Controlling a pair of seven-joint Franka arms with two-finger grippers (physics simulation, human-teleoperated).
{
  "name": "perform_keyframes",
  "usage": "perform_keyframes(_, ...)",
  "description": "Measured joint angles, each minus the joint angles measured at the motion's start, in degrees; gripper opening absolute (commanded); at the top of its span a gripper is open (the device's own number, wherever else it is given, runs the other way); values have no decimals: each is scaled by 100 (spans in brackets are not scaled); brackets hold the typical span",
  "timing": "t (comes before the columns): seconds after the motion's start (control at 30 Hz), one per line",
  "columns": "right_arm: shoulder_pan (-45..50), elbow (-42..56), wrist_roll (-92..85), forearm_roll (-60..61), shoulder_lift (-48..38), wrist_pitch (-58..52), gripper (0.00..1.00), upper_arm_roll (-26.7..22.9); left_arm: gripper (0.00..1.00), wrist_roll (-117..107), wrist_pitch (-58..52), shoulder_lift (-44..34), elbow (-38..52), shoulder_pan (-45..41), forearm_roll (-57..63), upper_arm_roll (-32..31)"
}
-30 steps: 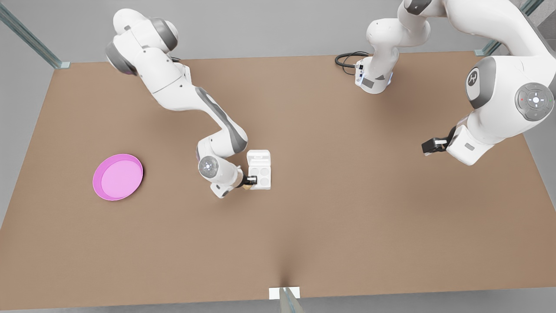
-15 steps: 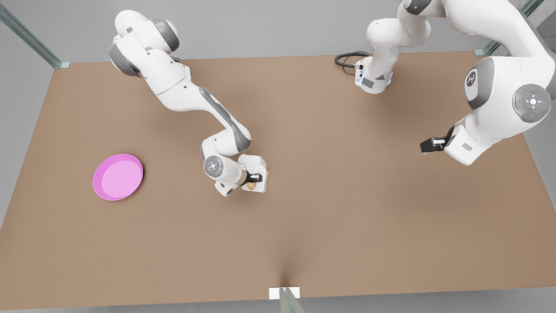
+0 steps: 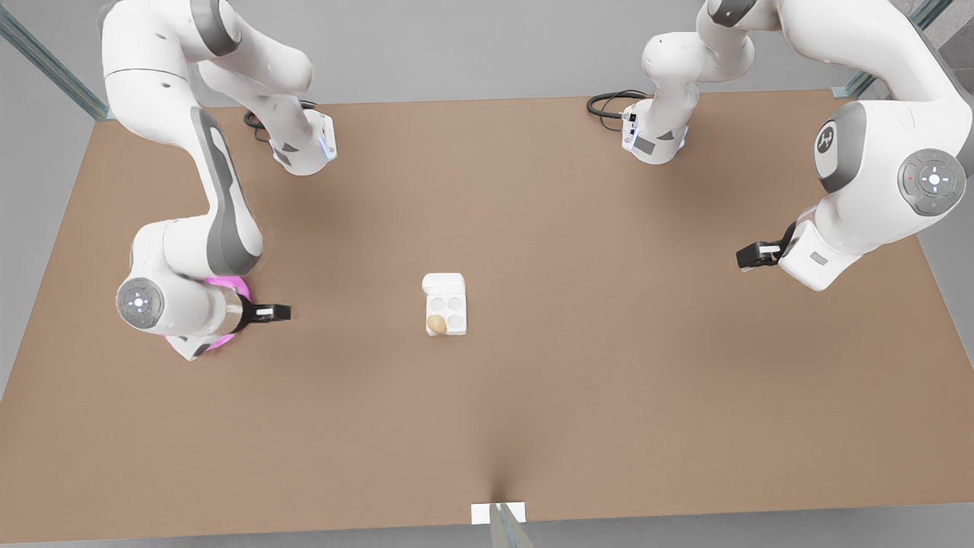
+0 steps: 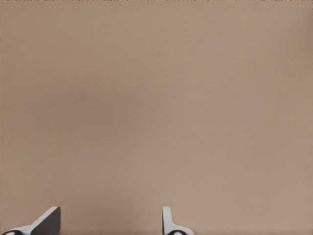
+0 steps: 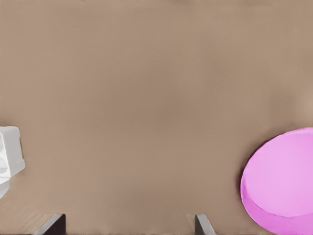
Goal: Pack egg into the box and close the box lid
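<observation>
While I watch both arms from afar, this is what I read:

Right gripper (image 3: 275, 312): hangs over the table beside the pink plate (image 5: 286, 171), on the front view's left. Its fingers (image 5: 55, 223) are spread wide, with nothing between them.

Left gripper (image 3: 749, 255): waits on the front view's right, well apart from the carton. Its fingers (image 4: 47, 220) are also spread and empty, and I see only bare table (image 4: 156, 98) under it.

Egg (image 3: 436, 324): small, smooth, tan-brown and oval. It sits in one cup of the box, the one on the front view's left on the side away from the lid.

Box (image 3: 454, 315): a white carton with four round cups, near the middle of the table. The other three cups look empty to me.

Box lid (image 3: 443, 284): a white flap, open, lying back from the cup tray on the far side.

Plate: round and pink, mostly hidden under the right arm's wrist in the front view.
</observation>
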Motion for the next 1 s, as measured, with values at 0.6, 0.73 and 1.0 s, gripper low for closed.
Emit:
perform_keyframes(0.6,83,580,-328,8,-149,-201,100,-1097,21,-4162,261,901,297,-619,-242,-1895)
perform_keyframes(0.73,76,588,-328,43,-119,-192,100,-1096,21,-6099,1042,1510,514,-1381,-363,-2306)
perform_keyframes(1.0,74,589,-328,52,-67,-130,100,-1098,21,-7218,1728,1868,584,-2236,-424,-2534)
